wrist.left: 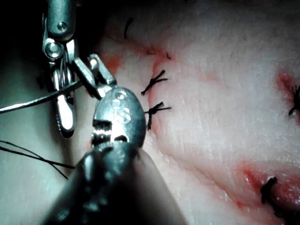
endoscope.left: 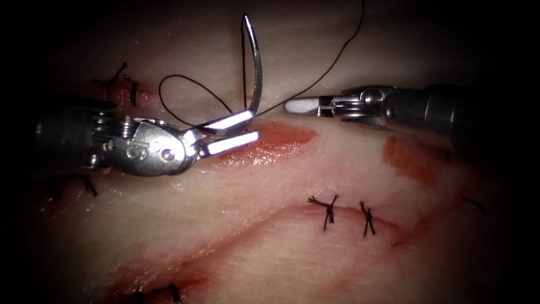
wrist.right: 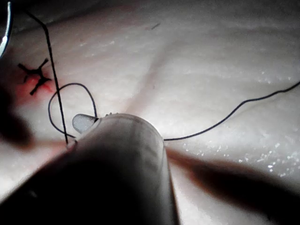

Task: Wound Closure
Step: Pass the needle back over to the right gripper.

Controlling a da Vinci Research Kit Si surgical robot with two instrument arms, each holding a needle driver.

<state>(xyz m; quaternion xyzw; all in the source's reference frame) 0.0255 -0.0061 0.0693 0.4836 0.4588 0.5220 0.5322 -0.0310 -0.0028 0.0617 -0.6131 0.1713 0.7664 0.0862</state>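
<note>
Left gripper holds needle near end, above tissue.

The curved steel needle is standing nearly upright above the tissue, clear of it, its thread end uppermost and its lower end sitting between the left tool's jaws. The dark thread is looping beside it, left of the needle, and trailing away toward the tissue's far edge. The open cut is lying just beneath, wet with red fluid.
</note>
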